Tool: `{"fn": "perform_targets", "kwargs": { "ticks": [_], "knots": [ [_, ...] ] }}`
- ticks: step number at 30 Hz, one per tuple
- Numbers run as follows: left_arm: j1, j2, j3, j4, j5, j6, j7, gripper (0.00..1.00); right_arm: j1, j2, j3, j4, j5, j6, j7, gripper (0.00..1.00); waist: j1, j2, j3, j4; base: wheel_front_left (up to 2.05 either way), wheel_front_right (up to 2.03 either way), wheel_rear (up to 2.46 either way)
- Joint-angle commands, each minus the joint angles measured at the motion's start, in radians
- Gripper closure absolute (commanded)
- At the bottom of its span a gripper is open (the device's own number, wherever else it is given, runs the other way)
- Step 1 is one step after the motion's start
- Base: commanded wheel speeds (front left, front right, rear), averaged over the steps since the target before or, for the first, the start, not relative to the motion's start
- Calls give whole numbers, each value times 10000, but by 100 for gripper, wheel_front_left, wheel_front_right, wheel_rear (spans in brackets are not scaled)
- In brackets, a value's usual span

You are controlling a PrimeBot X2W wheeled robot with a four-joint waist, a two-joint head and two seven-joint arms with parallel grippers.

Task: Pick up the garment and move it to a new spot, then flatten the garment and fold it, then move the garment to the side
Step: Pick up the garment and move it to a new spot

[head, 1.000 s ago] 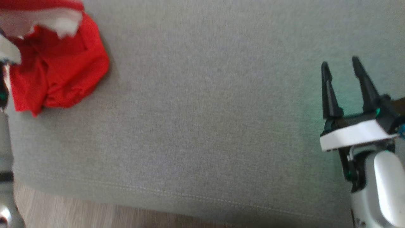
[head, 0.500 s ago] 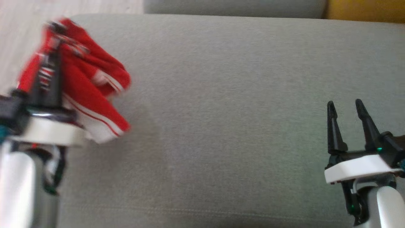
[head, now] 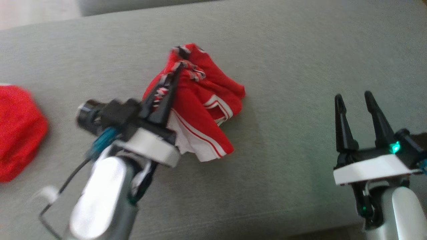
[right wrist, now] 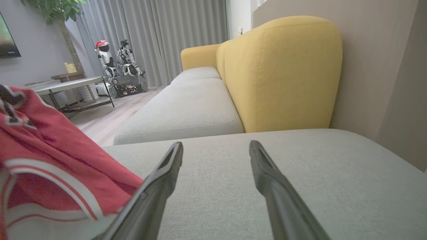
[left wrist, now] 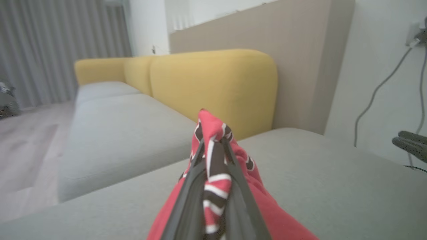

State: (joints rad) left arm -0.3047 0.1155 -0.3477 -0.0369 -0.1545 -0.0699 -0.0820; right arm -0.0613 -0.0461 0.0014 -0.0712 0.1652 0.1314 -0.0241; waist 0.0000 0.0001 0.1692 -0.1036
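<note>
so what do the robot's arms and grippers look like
The left gripper and right gripper alike: two long tapered black fingers, black base, white wrist plate, glossy silver forearm. A thin black cable hangs off the left arm; a green light glows on the right.

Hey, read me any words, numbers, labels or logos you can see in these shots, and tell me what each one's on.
There is no text that can be read.
red garment: white stripes and a white block shape that may be part of a print, too crumpled and blurred to read.
wall screen: cut off at the picture's edge, nothing legible.
</note>
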Motion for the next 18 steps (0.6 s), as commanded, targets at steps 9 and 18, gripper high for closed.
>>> {"fn": "perform_targets", "kwargs": {
  "ticks": [9,18],
  "knots": [
    [-2303,-569,-1048,3247,-436,-228,-448,100,-834,-42,609,-79,574,-7,-538,0,0,-1,1657,-2323,0,0,0],
    [-3310,-645,-1894,5685,-781,-218,-975,0,-981,-42,650,431,776,-7,-941,0,0,-1,1865,-2458,0,0,0]
  ]
}}
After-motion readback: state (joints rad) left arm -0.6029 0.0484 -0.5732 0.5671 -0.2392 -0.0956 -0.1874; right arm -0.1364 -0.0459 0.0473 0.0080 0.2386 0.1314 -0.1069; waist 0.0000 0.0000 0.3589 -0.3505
